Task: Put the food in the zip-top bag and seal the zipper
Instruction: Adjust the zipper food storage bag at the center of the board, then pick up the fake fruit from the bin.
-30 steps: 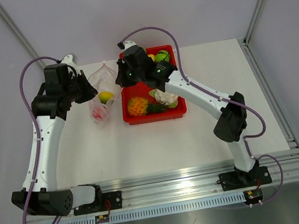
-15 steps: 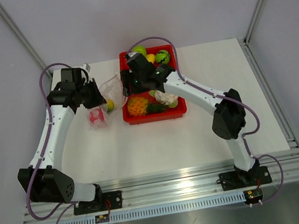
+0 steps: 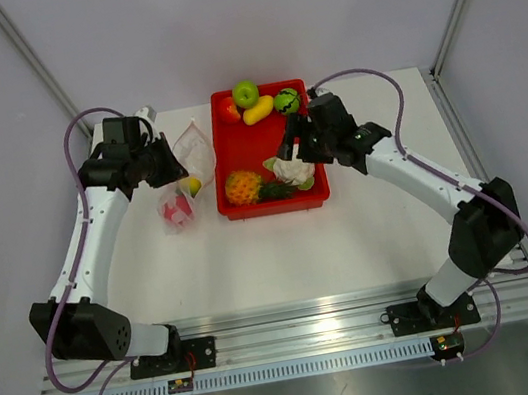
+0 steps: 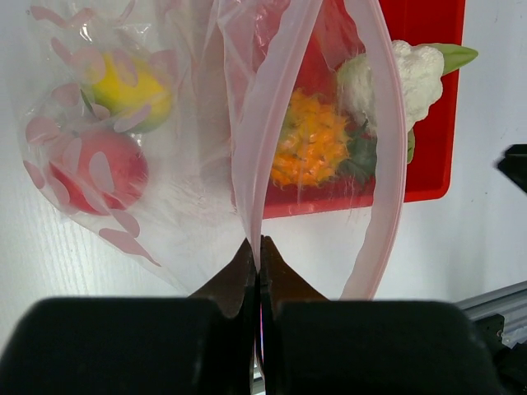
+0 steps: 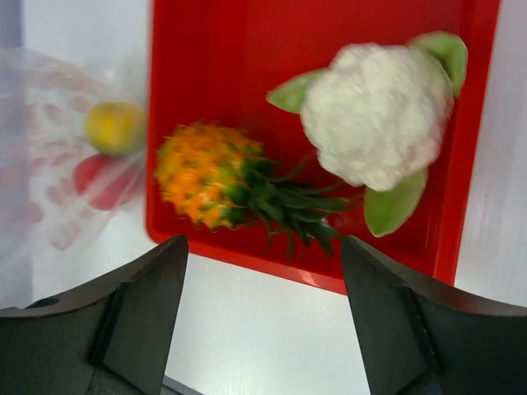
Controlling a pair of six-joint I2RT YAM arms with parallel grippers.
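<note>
The clear zip-top bag [image 3: 189, 159] lies left of the red tray [image 3: 256, 136], with a yellow fruit [image 4: 128, 90] and a red fruit [image 4: 99, 169] inside. My left gripper [image 4: 259, 247] is shut on the pink zipper strip [image 4: 251, 164] at the bag's mouth, which hangs open. My right gripper [image 5: 263, 271] is open and empty, hovering over the tray's front right. Below it lie the orange pineapple [image 5: 222, 181] and the white cauliflower [image 5: 375, 115]. From above, the left gripper [image 3: 170, 166] is at the bag and the right gripper [image 3: 294, 147] is by the cauliflower [image 3: 290, 170].
At the tray's far end sit a green apple [image 3: 246, 93], a yellow fruit [image 3: 258, 110], a red fruit [image 3: 229, 110] and a dark green ball [image 3: 288, 101]. The white table [image 3: 387, 207] ends at metal rails on the right and front.
My right gripper has opened and swung right, from the bag's mouth to above the cauliflower. The left gripper has kept its grip on the zipper strip, shifting slightly.
</note>
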